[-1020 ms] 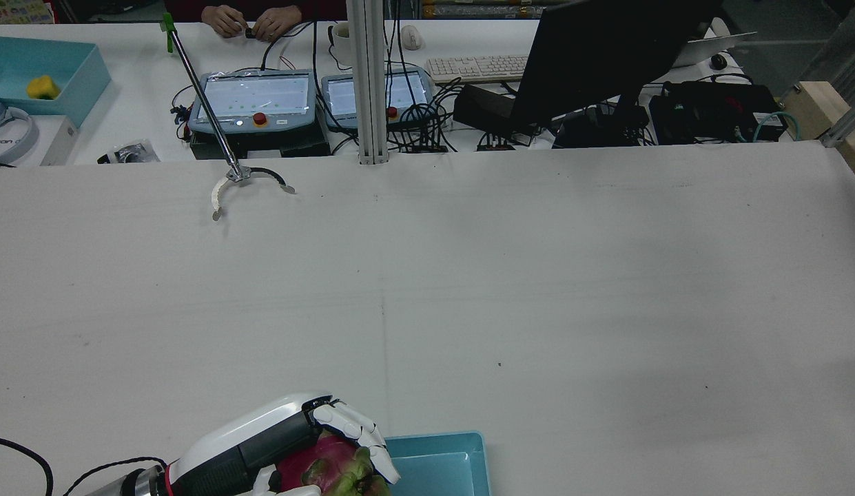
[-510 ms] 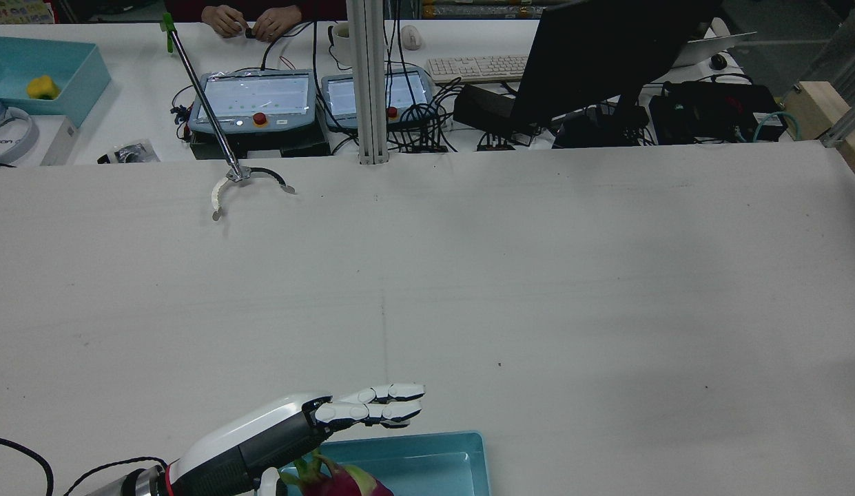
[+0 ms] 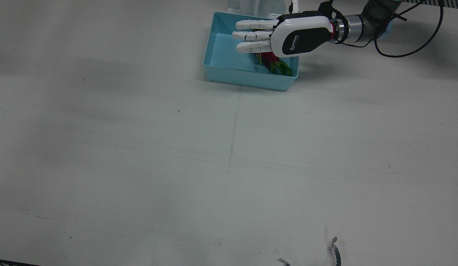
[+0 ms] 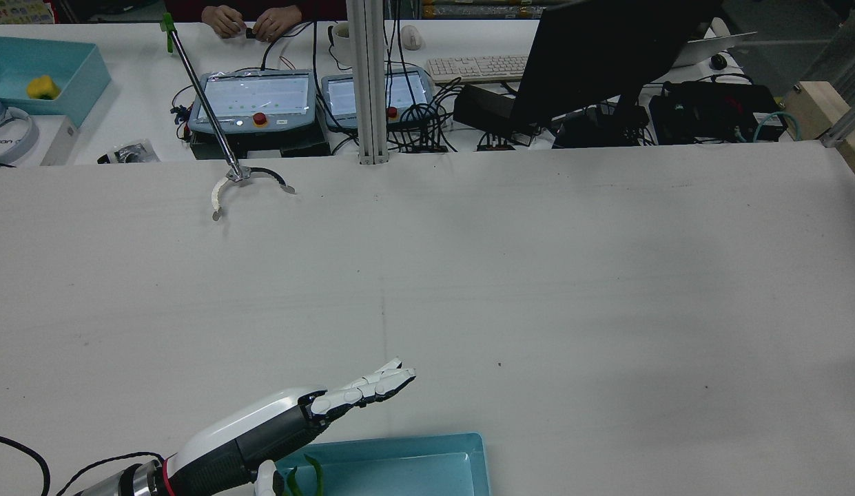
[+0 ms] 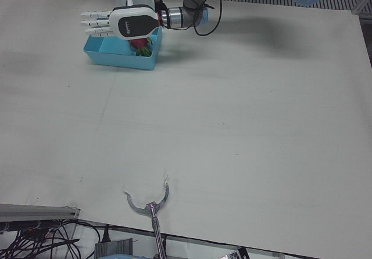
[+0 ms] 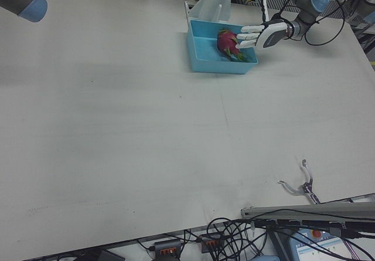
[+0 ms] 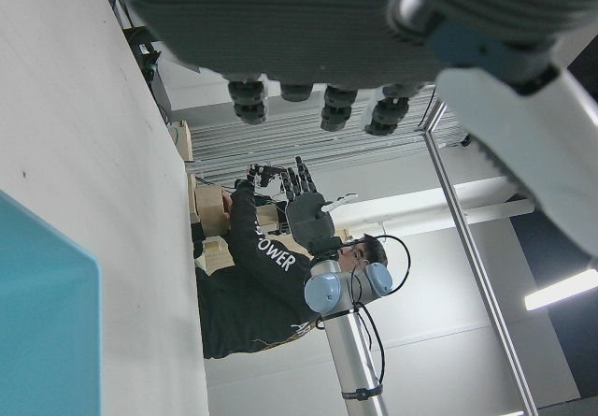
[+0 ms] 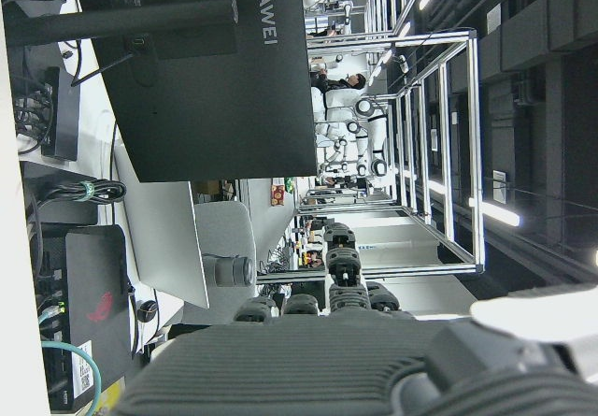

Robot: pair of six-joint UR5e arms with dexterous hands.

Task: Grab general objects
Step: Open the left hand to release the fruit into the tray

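While fingers are spreading flat, left hand (image 3: 288, 35) is hovering empty over teal tray (image 3: 229, 72).
Dragon fruit (image 6: 228, 42) is lying released inside the tray, under the palm, toward the tray's left-arm end. Right hand's own camera is showing the room beyond its palm and finger bases; the hand is open and still. Grabber tool (image 5: 148, 201) is sitting far across table (image 3: 140, 147).

Even overhead light, soft shadows
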